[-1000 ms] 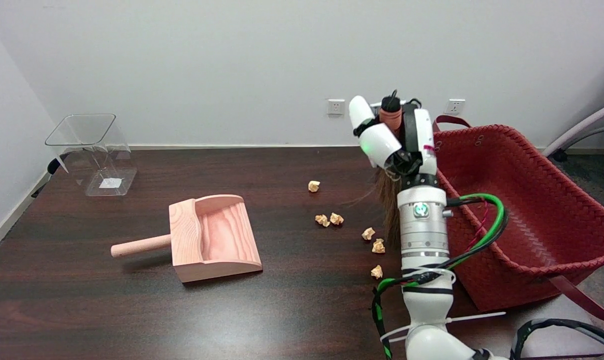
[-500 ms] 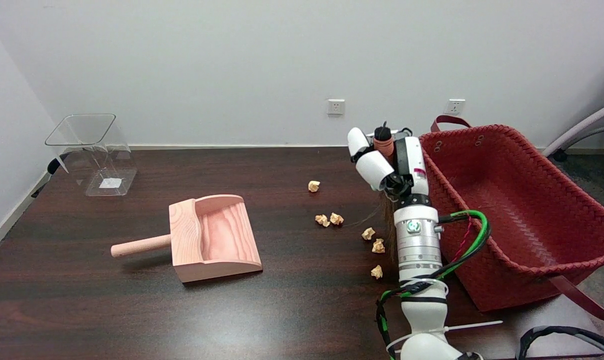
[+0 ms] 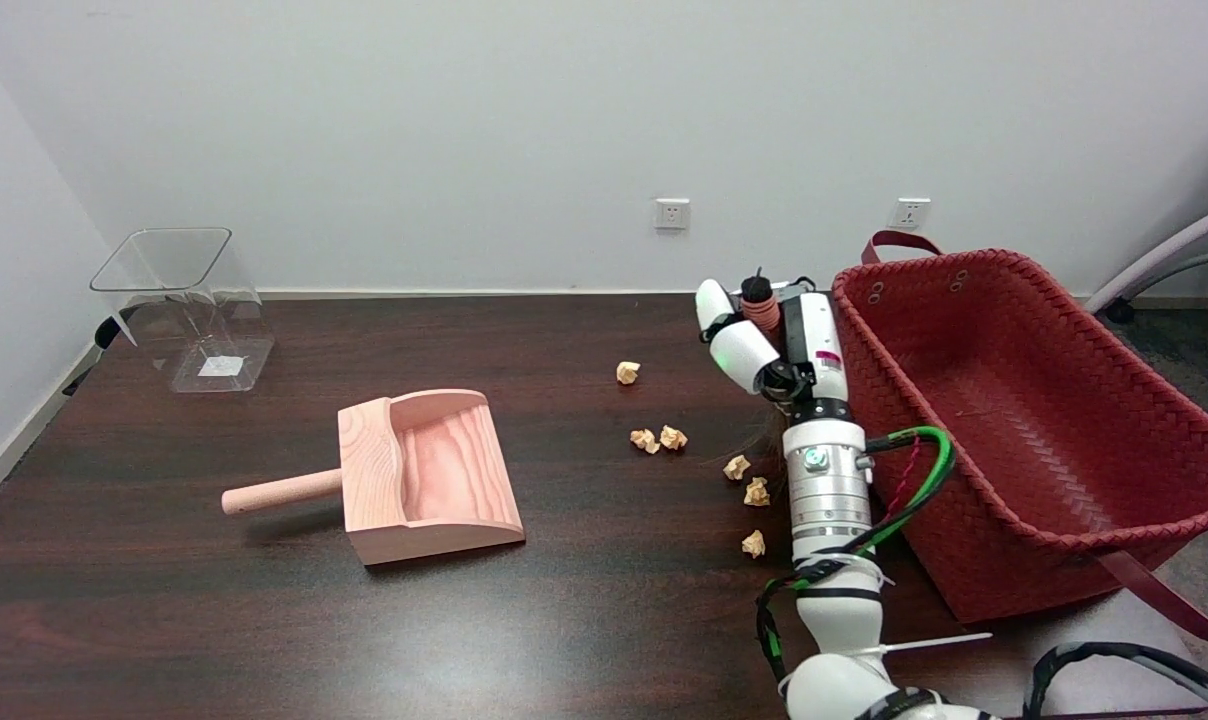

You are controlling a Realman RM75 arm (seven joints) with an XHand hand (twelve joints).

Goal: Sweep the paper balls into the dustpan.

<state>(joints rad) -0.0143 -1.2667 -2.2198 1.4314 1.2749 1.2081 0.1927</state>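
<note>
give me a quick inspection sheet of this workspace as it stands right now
surface: dark wood table, glossy.
job's things: six paper balls loose on the table, none in the wooden dustpan, which lies left of them; brush upright, its bristles mostly hidden behind the arm.
clutter: clear plastic bin at far left; red woven basket at right.
hands: right hand grips the brush handle.
cables: green and black cables loop along the right arm.
surroundings: white wall, two wall sockets, pale tube at right.

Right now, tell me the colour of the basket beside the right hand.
The woven basket is dark red, seen best in the head view.
</note>
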